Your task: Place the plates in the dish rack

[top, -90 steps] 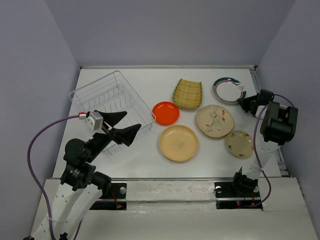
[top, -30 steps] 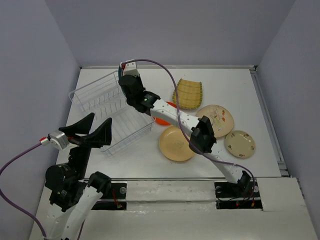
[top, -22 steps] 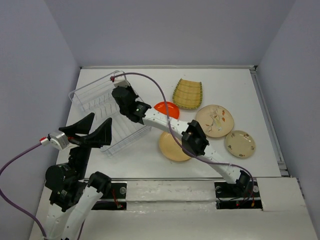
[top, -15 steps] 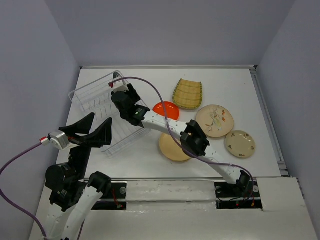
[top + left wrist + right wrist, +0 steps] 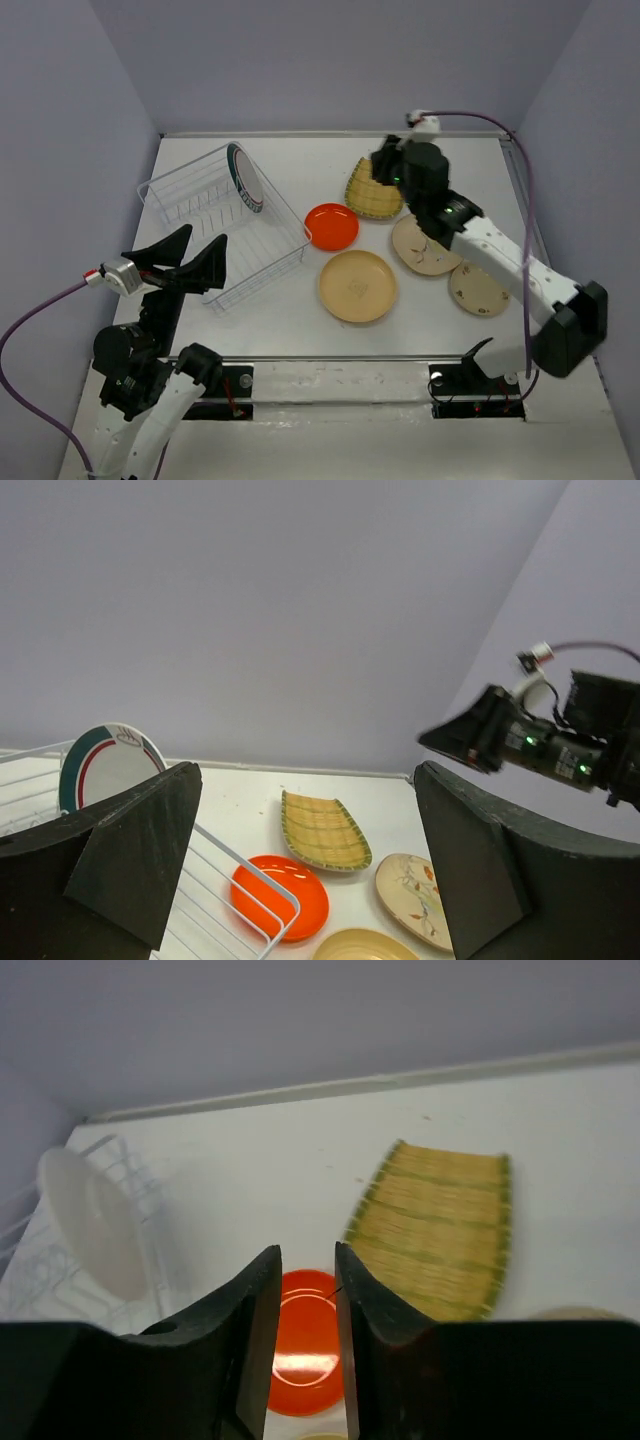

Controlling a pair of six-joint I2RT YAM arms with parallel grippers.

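Upright at the far end of the white wire dish rack (image 5: 222, 222) stands the green-rimmed white plate (image 5: 246, 177); right of the rack, the right gripper (image 5: 374, 172), fingers nearly closed on nothing, hovers over the yellow woven plate (image 5: 380, 193); the left gripper (image 5: 197, 258) gapes near the rack's near side.

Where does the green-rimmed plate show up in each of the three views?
Top external: green-rimmed plate stands on edge at the far end of the rack, upper left.
Left wrist: same plate at far left, upright behind the rack wires.
Right wrist: at left edge, seen from its pale back, blurred.
Shared landmark: the orange plate, just right of the rack in every view.
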